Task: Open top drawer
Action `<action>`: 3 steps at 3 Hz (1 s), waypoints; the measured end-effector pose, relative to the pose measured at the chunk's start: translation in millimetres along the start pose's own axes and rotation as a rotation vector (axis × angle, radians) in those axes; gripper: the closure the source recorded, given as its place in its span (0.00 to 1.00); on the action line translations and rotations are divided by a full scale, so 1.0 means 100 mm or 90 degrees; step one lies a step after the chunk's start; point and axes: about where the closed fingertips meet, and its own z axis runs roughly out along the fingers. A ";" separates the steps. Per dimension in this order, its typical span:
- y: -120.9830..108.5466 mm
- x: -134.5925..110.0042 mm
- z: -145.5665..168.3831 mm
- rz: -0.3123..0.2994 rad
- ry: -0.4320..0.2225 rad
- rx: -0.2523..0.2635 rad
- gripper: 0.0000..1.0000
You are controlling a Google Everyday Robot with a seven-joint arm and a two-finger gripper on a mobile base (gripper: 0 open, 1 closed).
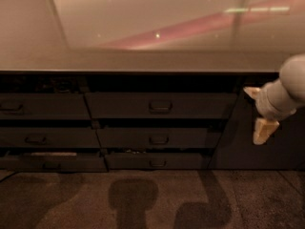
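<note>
The top drawer (pixel 160 105) is the wide dark grey front just under the counter edge, with a small loop handle (pixel 160 107) at its centre and a dark gap above it. My gripper (pixel 257 112) hangs at the right, past the drawer's right end and about level with it. It touches nothing. Its two pale fingers (pixel 263 130) stand spread apart, open, with nothing between them. The grey wrist runs off the right edge.
A glossy counter top (pixel 143 27) spans the view above the drawers. Left of the top drawer is a narrower drawer front (pixel 43 107). Two lower rows of drawers (pixel 157 139) sit beneath; the bottom left one (pixel 47 160) is slightly ajar. Carpet floor (pixel 143 199) lies in front.
</note>
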 end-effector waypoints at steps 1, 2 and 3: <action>0.04 0.25 0.31 0.021 0.056 0.032 0.00; -0.01 0.29 0.30 0.027 0.064 0.047 0.00; -0.08 0.39 0.43 0.045 0.076 0.018 0.00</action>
